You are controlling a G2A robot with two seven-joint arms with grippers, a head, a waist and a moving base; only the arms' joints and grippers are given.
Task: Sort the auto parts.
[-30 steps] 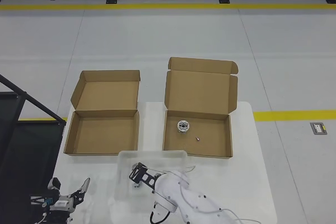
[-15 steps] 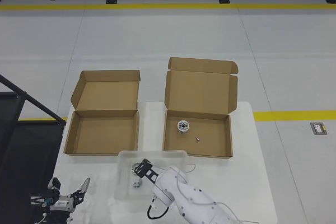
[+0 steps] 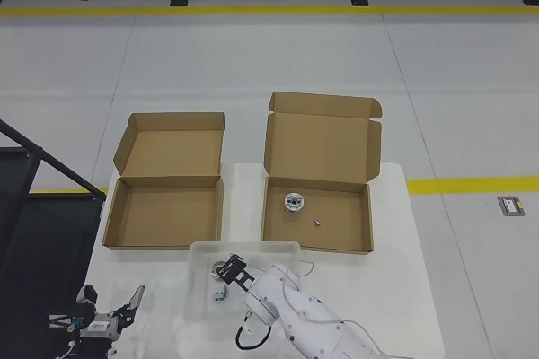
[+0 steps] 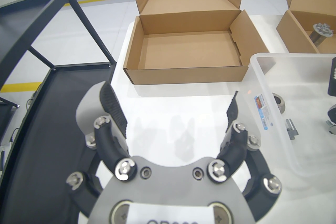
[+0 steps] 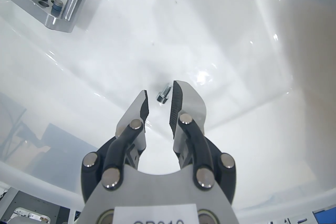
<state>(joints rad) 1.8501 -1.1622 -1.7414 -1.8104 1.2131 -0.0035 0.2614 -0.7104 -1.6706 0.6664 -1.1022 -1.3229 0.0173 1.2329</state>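
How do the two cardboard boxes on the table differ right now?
The left cardboard box is empty; the right cardboard box holds a round metal part and a small metal piece. The right box's lid looks taller than the left's. Both are brown, open, lids raised.

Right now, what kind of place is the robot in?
Probably a factory or workshop hall: yellow lines painted on a grey floor, open cardboard boxes on a white table, and a clear bin holding metal parts.
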